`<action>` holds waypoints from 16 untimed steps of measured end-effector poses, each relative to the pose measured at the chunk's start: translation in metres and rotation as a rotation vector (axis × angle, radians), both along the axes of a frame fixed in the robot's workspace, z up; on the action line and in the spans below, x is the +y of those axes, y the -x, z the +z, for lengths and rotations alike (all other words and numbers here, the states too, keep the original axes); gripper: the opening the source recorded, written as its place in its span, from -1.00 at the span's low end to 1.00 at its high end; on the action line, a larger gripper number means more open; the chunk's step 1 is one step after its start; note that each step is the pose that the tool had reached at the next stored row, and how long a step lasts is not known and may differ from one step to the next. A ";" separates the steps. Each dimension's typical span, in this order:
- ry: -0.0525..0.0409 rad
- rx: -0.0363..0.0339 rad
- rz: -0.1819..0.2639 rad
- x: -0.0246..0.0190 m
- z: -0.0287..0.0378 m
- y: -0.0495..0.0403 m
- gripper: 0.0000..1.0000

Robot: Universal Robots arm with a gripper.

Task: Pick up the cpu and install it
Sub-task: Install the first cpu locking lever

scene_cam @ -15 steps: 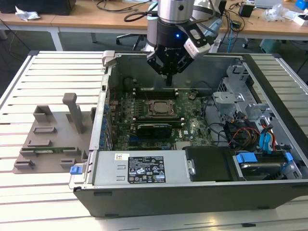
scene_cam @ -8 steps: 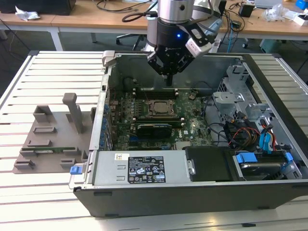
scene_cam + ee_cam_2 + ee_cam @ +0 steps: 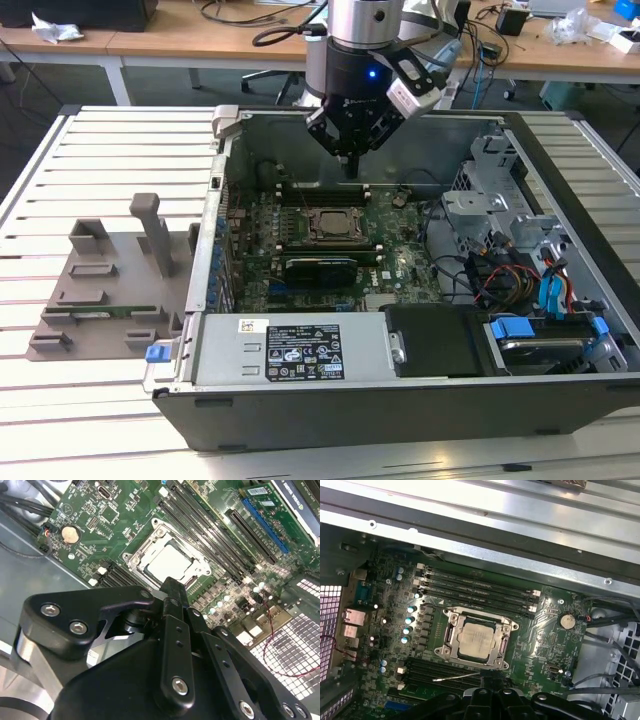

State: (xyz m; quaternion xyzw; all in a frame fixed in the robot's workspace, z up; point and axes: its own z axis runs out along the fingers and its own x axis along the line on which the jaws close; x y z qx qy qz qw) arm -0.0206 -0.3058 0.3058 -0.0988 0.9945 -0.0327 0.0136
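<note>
Jaws closed, holding nothing, gripper (image 3: 350, 165) above the board.
cpu (image 3: 476, 639) already sits in socket (image 3: 451, 635); latch looks undone.

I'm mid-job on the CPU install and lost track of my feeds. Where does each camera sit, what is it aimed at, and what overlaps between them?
Exterior view: off the arm, looking down into the open black computer case; shows the black gripper above the green motherboard.
First wrist view: on the arm, facing the silver-grey square cpu lying in its metal-framed socket; gripper's black body at one edge.
Second wrist view: on the arm, behind the gripper, facing the cpu.
All three share cpu and socket.
</note>
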 end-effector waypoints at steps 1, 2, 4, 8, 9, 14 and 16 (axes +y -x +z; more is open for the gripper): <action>0.0001 0.0000 -0.003 0.0000 0.0000 0.0000 -0.79; 0.0004 0.0000 -0.016 0.0000 0.0000 0.0001 -0.79; 0.0013 0.0000 -0.047 0.0000 -0.0002 0.0001 -0.79; -0.0150 0.0007 -0.100 0.0000 -0.0002 0.0000 -0.79; -0.0179 0.0006 -0.120 0.0000 -0.0003 0.0000 -0.79; -0.0178 0.0002 -0.179 0.0000 -0.0006 0.0001 -0.79; -0.0179 0.0002 -0.180 0.0000 -0.0007 0.0000 -0.79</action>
